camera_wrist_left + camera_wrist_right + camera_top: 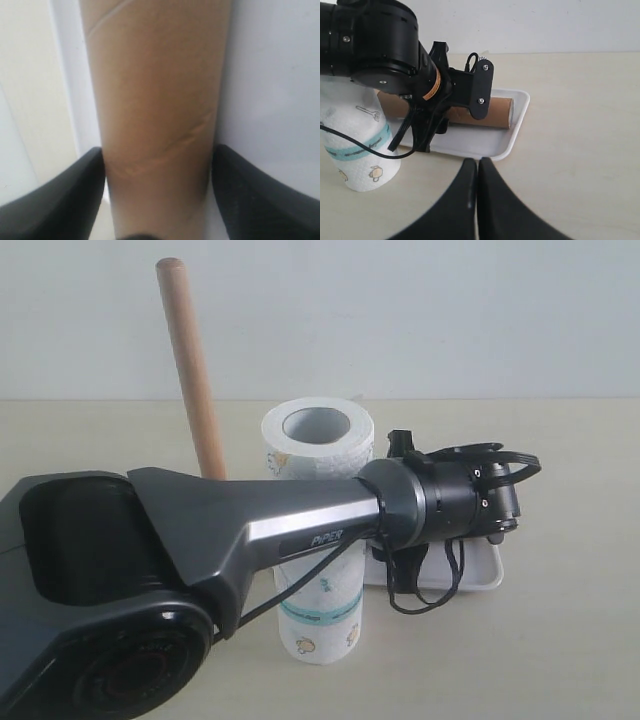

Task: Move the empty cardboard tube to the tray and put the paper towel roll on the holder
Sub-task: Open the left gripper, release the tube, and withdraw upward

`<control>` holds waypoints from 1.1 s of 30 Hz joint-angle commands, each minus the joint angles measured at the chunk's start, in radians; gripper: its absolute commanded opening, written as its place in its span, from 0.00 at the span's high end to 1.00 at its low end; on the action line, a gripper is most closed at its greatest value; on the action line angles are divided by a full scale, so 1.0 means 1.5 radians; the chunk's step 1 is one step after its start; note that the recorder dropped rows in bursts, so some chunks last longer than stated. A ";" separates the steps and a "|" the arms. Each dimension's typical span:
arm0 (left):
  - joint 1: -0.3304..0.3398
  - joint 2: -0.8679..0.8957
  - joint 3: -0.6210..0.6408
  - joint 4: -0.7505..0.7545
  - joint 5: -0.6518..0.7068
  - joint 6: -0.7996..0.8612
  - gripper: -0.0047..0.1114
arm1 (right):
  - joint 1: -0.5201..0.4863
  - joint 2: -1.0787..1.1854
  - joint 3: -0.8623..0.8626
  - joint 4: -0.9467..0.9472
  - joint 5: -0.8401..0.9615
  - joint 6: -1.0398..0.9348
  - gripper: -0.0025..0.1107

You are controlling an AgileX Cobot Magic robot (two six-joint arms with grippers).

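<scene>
The empty cardboard tube lies lengthwise in the white tray. My left gripper reaches down over the tray, its two black fingers open on either side of the tube. The paper towel roll stands upright on the table just beside the tray, partly behind my left arm. The holder's wooden pole rises behind the arm at the left, and its base is hidden. My right gripper hovers over the table well away from the tray, shut with nothing in it.
My left arm's dark housing fills the lower left of the exterior view and blocks much of the table. A black cable loops below the left wrist. Bare beige tabletop lies beside the tray.
</scene>
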 commanded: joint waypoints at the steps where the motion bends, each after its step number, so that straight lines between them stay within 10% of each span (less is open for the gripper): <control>1: -0.008 -0.008 0.003 0.022 0.011 -0.007 0.44 | -0.002 -0.003 0.000 0.000 -0.006 -0.002 0.98; 33: -0.084 -0.107 -0.043 0.045 0.020 -0.007 0.44 | -0.002 -0.003 0.000 0.000 -0.006 -0.002 0.98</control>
